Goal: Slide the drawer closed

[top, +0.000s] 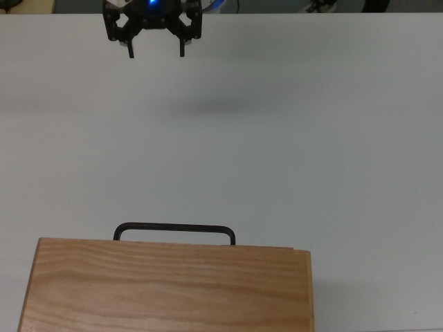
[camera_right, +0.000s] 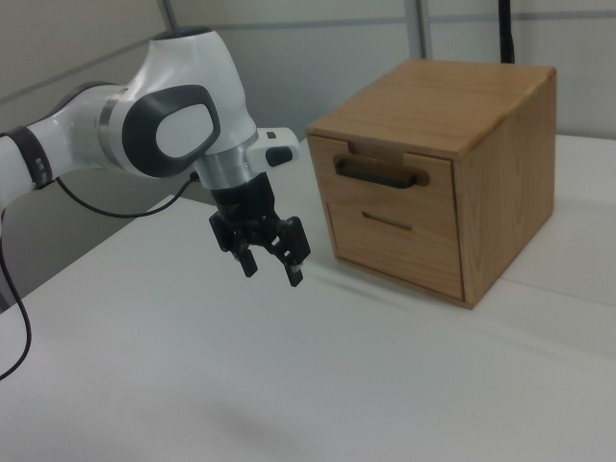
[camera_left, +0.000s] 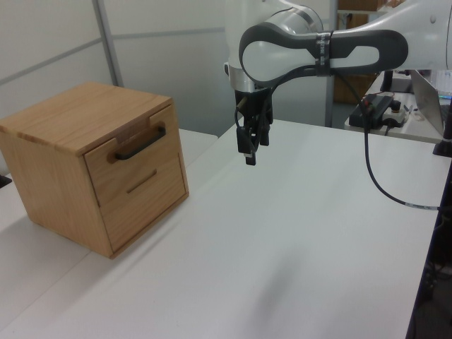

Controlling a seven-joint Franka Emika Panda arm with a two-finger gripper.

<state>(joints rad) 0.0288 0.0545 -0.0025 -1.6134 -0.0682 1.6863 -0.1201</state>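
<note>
- looking at the drawer (camera_right: 385, 183), its front sits flat with the cabinet (camera_left: 67, 116), so it seems pushed all the way in.
- the drawer is the top one, with the black handle (top: 174, 230) sticking out a little past the cabinet top.
- the gripper (camera_right: 272, 267) hangs in the air above the table (camera_left: 296, 233), well apart from the drawer.
- its two fingers are spread apart and hold nothing.
- my guess is the job is done, and nothing is left but to stay out of the way.

You see the cabinet (top: 166, 287) cut off by the top view's bottom edge; its drawer (top: 174, 232) shows only the handle there.
</note>
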